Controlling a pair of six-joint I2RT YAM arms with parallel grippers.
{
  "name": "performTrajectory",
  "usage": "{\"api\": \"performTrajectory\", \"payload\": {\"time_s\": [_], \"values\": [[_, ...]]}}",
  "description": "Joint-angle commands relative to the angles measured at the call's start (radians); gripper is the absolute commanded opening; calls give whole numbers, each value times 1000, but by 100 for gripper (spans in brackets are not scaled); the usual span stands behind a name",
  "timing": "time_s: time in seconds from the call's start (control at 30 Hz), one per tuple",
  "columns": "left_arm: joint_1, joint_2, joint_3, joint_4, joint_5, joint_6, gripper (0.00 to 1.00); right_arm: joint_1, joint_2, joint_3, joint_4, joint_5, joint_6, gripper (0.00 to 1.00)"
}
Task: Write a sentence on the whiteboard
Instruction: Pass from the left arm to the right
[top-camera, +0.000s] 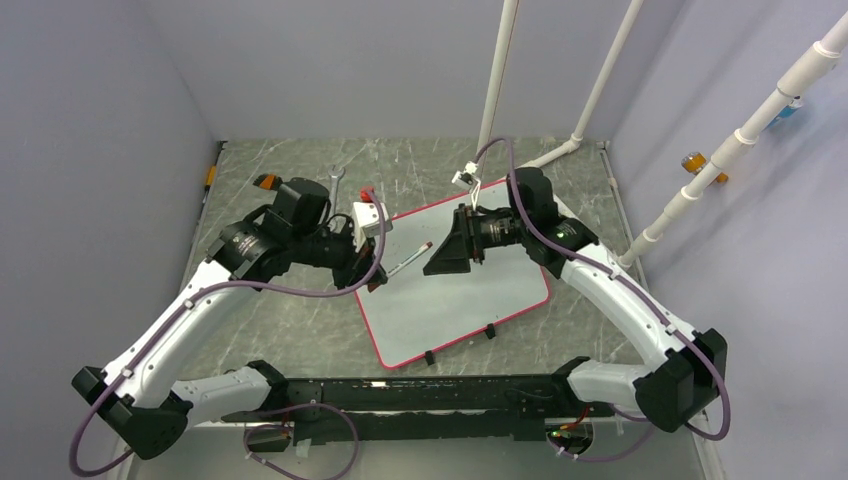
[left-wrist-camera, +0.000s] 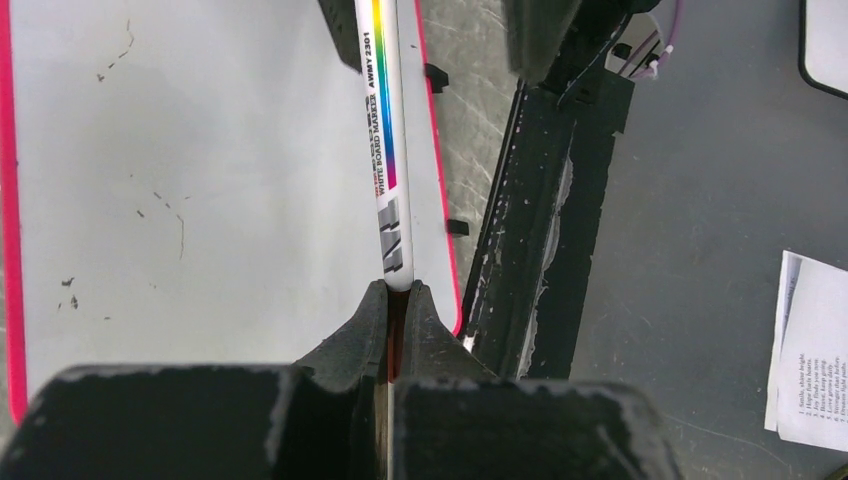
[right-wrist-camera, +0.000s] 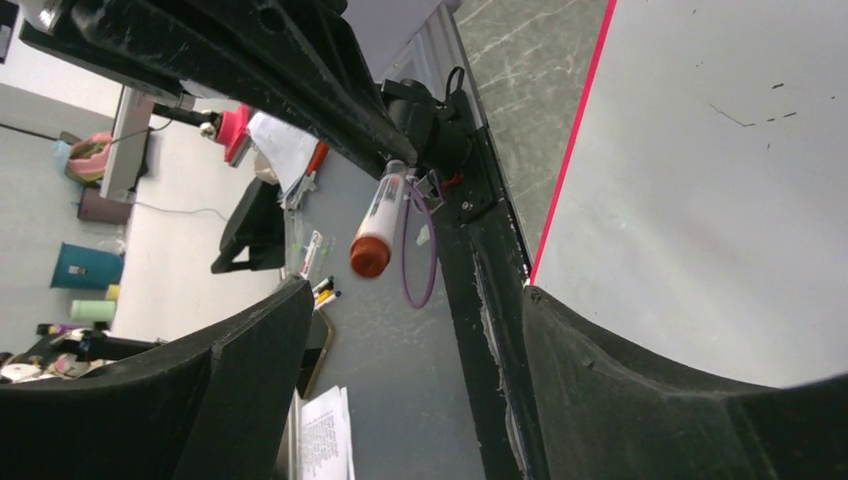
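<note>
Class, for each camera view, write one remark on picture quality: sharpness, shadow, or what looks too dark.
Top external view: even light, no harsh glare on the whiteboard. Left wrist view: the marker has sharp print; the left gripper, near the lens, looks dark and soft. Right wrist view: the right gripper looms as dark, nearly featureless shapes; the marker is fairly clear.

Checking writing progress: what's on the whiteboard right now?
No writing shows on the whiteboard, only faint specks. The marker in the left tool hangs over it. The right tool covers a patch.
</note>
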Motion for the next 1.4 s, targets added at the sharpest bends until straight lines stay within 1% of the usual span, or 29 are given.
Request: {"api": "performTrajectory", "payload": {"time_s": [0.0, 0.07, 0.1, 0.23, 0.4, 0.5, 0.63, 0.73, 1.0, 1.2, 1.37], "values": [[-6, 25, 50, 5, 81, 45, 0, 19, 30, 21, 108, 29, 74, 72], [-9, 41, 59, -1, 83, 50, 0, 22, 47, 23, 120, 32, 87, 62], [-12, 47, 64, -4, 83, 54, 0, 24, 55, 26, 124, 32, 91, 60], [-24, 69, 72, 7, 78, 58, 0, 30, 82, 39, 130, 40, 105, 59], [-31, 89, 77, 40, 68, 56, 0, 45, 106, 45, 164, 45, 137, 54], [-34, 105, 81, 49, 57, 61, 0, 52, 119, 47, 156, 58, 136, 50], [-38, 123, 90, 59, 42, 66, 0, 57, 126, 30, 181, 63, 159, 41], [-44, 129, 86, 78, 15, 61, 0, 60, 128, 26, 197, 69, 170, 37], [-51, 139, 81, 113, -6, 55, 0, 75, 143, 32, 194, 61, 168, 34], [-52, 157, 113, 55, -28, 98, 0, 84, 147, 45, 147, 48, 124, 33], [-59, 169, 127, 32, -11, 116, 0, 85, 149, 42, 166, 49, 134, 33]]}}
